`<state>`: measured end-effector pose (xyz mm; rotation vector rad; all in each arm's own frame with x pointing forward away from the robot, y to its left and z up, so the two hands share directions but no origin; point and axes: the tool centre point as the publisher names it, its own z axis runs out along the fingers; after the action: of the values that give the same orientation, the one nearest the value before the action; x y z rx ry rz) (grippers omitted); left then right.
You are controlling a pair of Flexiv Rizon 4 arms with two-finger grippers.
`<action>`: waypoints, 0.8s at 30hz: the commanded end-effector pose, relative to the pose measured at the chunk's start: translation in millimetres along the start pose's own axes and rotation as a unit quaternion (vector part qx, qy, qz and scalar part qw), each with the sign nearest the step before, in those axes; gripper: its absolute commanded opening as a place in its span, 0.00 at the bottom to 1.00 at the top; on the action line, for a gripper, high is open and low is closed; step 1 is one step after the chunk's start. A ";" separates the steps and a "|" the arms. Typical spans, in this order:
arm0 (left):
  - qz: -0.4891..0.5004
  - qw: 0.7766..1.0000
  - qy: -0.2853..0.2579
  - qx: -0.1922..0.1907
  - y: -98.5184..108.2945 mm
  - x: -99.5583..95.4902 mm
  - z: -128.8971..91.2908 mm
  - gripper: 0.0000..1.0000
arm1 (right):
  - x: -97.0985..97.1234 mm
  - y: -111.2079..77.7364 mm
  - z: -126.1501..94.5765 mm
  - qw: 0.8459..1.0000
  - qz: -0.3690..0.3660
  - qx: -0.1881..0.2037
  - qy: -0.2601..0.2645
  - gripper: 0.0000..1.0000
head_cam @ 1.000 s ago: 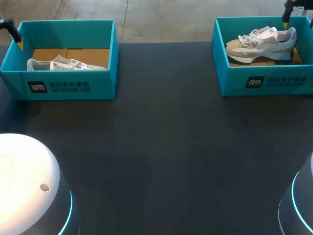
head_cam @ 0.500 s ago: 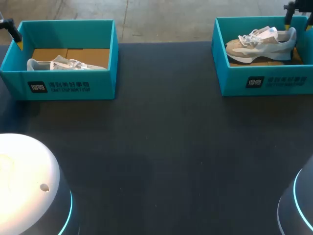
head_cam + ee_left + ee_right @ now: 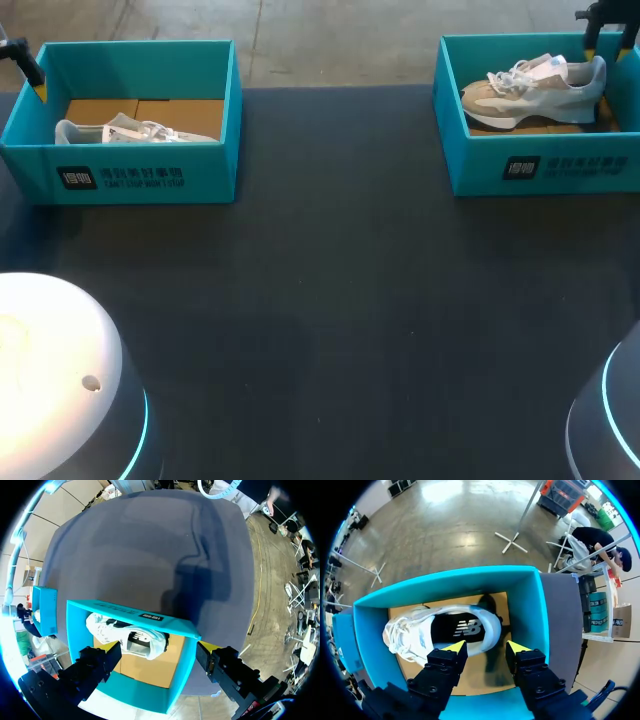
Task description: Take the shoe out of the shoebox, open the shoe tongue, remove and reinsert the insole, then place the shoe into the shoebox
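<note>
Right gripper (image 3: 485,647) shifted slightly, spread above shoe (image 3: 440,630) heel in shoebox (image 3: 531,610)

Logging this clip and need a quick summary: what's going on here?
Nothing has been lifted yet. The right pincer hangs open above the heel end of the beige and white shoe, which lies in the right shoebox; it looks set to take that shoe out. The left pincer hangs open above the left shoebox, where a white shoe lies. Neither pincer holds anything.
</note>
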<state>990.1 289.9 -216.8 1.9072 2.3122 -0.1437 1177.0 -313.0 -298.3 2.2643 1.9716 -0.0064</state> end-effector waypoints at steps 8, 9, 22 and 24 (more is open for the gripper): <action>0.000 1.000 0.001 -0.002 -1.1 0.1 -0.2 1.00 | -4.6 12.5 22.5 1.000 -0.008 0.020 0.002 0.49; 0.000 1.000 0.001 -0.002 -1.1 0.1 -0.2 1.00 | -5.3 12.7 24.5 1.000 -0.009 0.021 0.002 0.49; 0.000 1.000 0.001 -0.002 -1.1 0.1 -0.2 1.00 | -12.4 16.7 44.3 0.999 -0.012 0.031 0.003 0.51; 0.000 1.000 0.001 -0.002 -1.1 0.1 -0.2 1.00 | -12.4 17.8 52.7 0.999 -0.014 0.032 0.003 0.51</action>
<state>990.1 289.9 -216.8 1.9072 2.3123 -0.1437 1185.4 -330.7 -336.9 2.2640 2.0200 -0.0464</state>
